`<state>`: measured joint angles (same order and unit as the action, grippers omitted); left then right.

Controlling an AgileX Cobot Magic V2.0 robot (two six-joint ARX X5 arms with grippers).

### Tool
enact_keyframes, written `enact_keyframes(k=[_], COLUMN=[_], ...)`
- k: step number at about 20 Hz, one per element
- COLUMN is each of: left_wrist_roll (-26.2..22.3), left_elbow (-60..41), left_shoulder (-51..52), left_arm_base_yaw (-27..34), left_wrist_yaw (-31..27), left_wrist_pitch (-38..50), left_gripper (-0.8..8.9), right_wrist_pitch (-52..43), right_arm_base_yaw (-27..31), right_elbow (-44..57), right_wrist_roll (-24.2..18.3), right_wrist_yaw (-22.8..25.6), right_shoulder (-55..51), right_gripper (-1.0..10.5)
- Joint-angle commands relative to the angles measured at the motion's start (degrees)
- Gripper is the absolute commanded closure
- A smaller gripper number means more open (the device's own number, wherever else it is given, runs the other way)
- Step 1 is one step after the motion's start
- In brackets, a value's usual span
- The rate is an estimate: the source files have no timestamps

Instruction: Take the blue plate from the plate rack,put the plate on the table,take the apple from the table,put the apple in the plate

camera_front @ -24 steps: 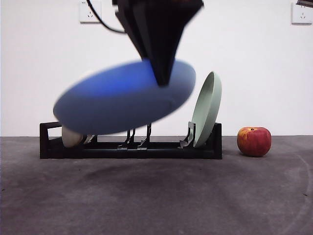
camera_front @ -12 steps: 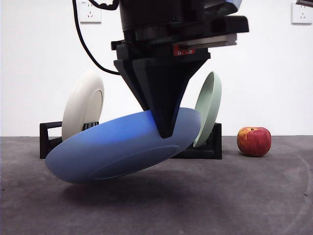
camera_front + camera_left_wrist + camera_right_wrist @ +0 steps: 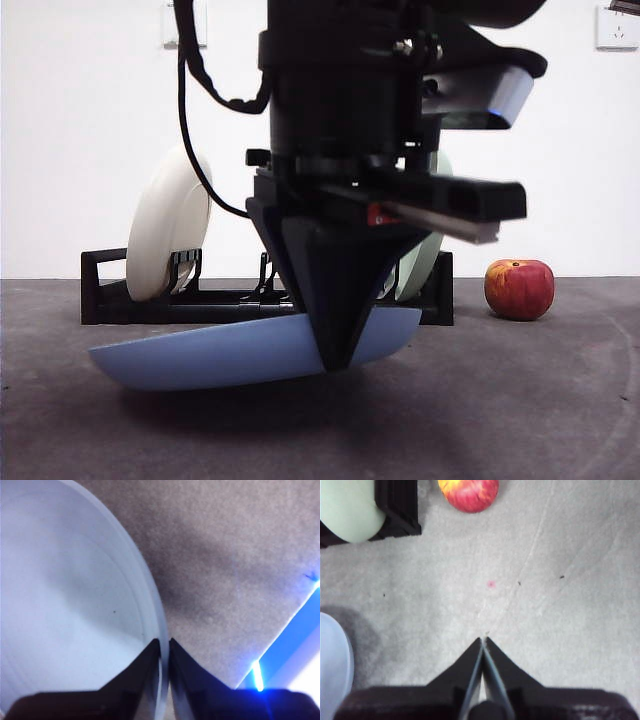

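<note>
Your left hand (image 3: pixel 164 652) is clamped on the rim of the blue plate (image 3: pixel 220 352), one black jaw inside the rim and one outside, with only the rim's thickness between them. In the front view that hand (image 3: pixel 338 362) points straight down, and the plate spreads out to the left of it, nearly level, its left edge a little lower than the held right edge. You cannot tell from these views whether the plate's underside touches the table (image 3: pixel 520 420) yet; a dark shadow lies close beneath it.

Behind the hand stands the plate rack (image 3: pixel 110 295). The cream-white plate (image 3: pixel 165 228) stands upright in it to the left of the hand, and the pale green plate (image 3: pixel 347 507) stands at its right end, mostly hidden by the arm in the front view. Further right of the hand, well apart from it, the apple (image 3: pixel 519 288) sits on the table beside the rack's end.

Your right hand (image 3: pixel 483 645) hangs empty above bare table with its jaws pressed together, the apple ahead of it.

Against half a second ago, the plate is lower and flatter: then it hung steeply tilted, well clear of the table. The arm has come down with it and fills more of the front view. The rack, its two plates and the apple have not moved.
</note>
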<state>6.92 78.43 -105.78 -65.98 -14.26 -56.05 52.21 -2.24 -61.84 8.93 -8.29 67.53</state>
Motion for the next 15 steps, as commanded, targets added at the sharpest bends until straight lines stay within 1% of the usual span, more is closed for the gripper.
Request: enact_keyframes(k=[1,3,4,7,9,10,15], left_wrist_roll=[3.5,5.1,5.6,5.6,5.6,5.6,6.5], left_elbow=[-0.5,-0.5,-0.5,-0.5,-0.4,-0.4,-0.3], left_shoulder=[-1.6,-1.6,-1.6,-1.6,-1.5,-1.5,2.4], left_arm_base_yaw=[0.0,0.0,0.0,0.0,0.0,0.0,-0.3], left_wrist_yaw=[2.7,2.7,2.7,2.7,2.7,2.7,2.7], left_wrist_pitch=[0.3,1.0,1.3,1.7,1.7,1.4,0.1], left_gripper=[7.19,6.03,5.84,5.85,5.88,5.90,6.06], right_wrist_pitch=[0.3,0.6,0.9,1.7,1.5,1.0,-6.0], right_arm_base_yaw=[0.0,0.0,0.0,-0.1,0.0,0.0,0.0], right_elbow=[-0.2,-0.2,-0.2,-0.2,-0.2,-0.2,-0.2], right_wrist_roll=[-1.2,-1.2,-1.2,-2.4,-4.2,-4.5,-4.3], right_wrist_yaw=[0.2,0.2,0.2,0.2,0.2,0.2,0.2], right_shoulder=[0.3,0.3,0.3,0.3,0.3,0.3,0.3], right_gripper=[9.4,9.4,9.4,9.3,8.6,8.5,8.5])
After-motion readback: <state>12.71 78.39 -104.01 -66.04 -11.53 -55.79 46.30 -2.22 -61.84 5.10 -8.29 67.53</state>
